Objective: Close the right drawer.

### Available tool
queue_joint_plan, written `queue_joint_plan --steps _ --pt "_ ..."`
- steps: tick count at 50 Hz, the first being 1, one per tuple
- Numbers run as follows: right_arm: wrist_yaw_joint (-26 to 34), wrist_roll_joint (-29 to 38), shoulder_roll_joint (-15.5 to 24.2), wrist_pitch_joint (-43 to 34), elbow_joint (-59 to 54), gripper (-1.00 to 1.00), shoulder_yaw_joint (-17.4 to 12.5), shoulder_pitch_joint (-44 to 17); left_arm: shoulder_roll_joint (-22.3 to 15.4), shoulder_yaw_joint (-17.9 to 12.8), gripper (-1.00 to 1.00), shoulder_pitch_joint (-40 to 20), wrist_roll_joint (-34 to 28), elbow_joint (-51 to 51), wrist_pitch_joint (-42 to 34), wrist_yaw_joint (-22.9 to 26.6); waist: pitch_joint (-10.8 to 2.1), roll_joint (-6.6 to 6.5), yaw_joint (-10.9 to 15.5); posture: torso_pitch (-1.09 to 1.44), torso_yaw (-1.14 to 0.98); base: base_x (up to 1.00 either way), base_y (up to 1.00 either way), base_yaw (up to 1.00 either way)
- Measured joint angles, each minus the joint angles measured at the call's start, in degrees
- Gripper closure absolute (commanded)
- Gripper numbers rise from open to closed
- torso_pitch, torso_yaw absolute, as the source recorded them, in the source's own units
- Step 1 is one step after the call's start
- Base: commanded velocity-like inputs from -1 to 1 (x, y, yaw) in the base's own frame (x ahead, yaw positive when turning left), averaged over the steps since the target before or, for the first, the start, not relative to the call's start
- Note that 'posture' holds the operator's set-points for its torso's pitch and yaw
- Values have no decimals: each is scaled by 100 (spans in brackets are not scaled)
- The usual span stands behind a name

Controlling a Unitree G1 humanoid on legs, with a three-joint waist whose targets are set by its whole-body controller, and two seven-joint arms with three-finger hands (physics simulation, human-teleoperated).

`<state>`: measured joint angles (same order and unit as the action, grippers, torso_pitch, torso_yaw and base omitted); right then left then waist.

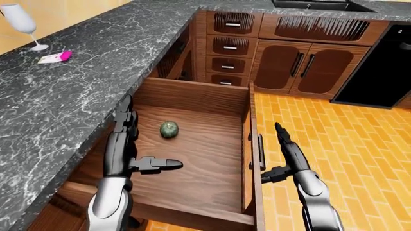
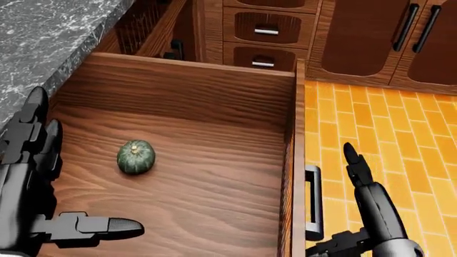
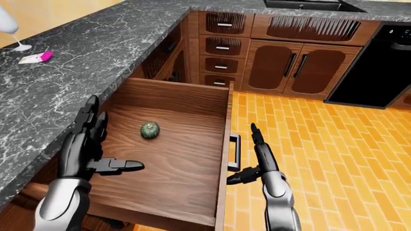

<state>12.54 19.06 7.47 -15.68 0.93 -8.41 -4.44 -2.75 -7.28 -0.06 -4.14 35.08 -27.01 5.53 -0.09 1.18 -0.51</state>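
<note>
Kitchen: open drawer [image 2: 214, 96] just left of right hand [image 2: 375, 214].

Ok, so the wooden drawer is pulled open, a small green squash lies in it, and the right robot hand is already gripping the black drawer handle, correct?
Not gripping: in the right-eye view the right robot hand is open beside the black drawer handle. The open wooden drawer and small green squash are right.

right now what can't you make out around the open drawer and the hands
- Drawer near corner: cut off by the left-eye view's bottom edge.
- Right hand contact with the drawer handle: unclear in every view; thumb reaches toward it.
- Pink item on the countertop: too small to identify.
</note>
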Motion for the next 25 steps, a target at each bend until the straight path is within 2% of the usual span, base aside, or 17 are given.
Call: queue_joint_plan --steps 16,25 --pt "11 36 -126 352 -1146 -100 525 -689 -6 -14 -100 2 -10 33 -35 1 -3 -48 13 0 0 0 0 0" --pt "6 23 -225 672 -1927 -100 674 -1163 -19 -31 -100 18 -47 171 -123 20 -18 -64 3 0 0 0 0 0"
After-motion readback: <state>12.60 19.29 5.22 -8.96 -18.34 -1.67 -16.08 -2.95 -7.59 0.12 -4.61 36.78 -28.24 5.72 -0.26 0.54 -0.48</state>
